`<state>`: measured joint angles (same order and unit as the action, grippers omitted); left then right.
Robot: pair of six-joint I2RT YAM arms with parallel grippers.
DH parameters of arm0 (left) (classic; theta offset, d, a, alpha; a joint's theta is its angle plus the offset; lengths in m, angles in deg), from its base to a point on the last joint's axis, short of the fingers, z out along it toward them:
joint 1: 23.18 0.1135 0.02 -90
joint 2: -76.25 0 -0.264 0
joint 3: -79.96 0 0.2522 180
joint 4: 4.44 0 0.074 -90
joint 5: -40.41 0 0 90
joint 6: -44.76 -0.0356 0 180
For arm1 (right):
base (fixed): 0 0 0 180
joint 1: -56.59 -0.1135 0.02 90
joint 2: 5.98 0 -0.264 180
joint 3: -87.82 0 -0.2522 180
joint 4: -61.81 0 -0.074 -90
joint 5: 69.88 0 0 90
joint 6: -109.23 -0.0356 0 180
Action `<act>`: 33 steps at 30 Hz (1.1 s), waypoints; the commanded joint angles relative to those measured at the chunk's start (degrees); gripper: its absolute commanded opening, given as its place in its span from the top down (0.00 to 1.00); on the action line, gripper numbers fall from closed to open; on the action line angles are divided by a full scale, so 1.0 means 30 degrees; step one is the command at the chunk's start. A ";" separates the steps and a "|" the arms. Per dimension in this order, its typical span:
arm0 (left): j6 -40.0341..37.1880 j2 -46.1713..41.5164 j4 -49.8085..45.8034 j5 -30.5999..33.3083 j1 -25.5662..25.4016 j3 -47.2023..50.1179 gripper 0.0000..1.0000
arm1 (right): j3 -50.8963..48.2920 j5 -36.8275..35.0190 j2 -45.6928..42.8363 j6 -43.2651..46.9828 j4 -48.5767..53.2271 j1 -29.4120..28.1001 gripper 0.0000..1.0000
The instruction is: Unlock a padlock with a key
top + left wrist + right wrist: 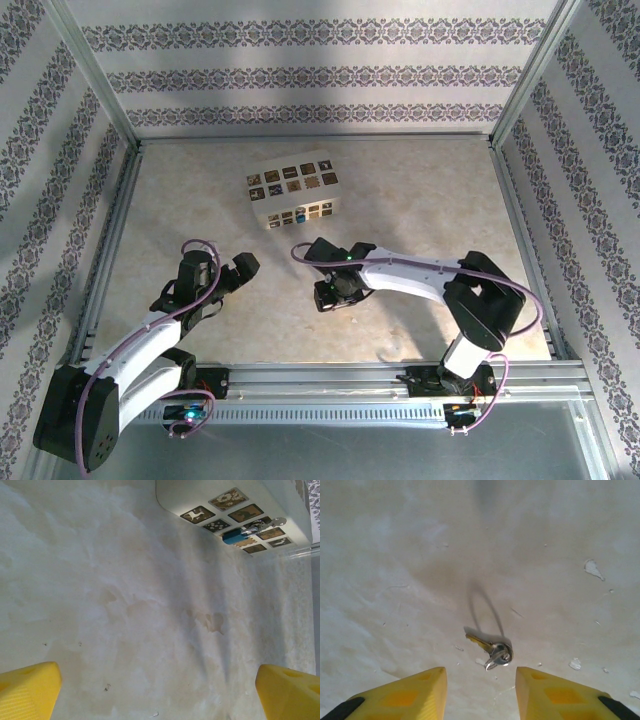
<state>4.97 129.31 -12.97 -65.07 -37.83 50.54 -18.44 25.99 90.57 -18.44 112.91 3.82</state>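
Right pincer (480,675) hovers low over the tabletop (420,555), jaws apart and holding nothing. The key (490,649) lies flat just ahead of the gap, roughly centred. It has a brassy blade, and a silvery head that seems to carry a small ring.

My read: the key is light, stiff and thin, and slick on this surface, so it'll likely skate if one finger touches first. I'd close on the head and ring end, where there's the most bulk, and leave the blade free for the lock.

Left pincer (157,672) is wide open and empty. The padlock (235,534) is well ahead of it: blue body, silvery parts, hanging from the clasp on the patterned face of the cream box (200,495). It's small, rigid and probably smooth. I'd grip across the blue body, not the shackle.
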 commanded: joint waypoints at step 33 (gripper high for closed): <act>-0.0118 -0.0474 -0.0007 0.0701 -0.0258 -0.0228 0.00 | 0.1136 -0.1422 0.2225 -0.0539 0.1498 -0.0280 0.78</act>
<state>4.95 128.48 -13.01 -63.87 -37.83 50.54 -16.25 23.83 96.72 -19.66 116.48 3.45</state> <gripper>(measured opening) 0.994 0.224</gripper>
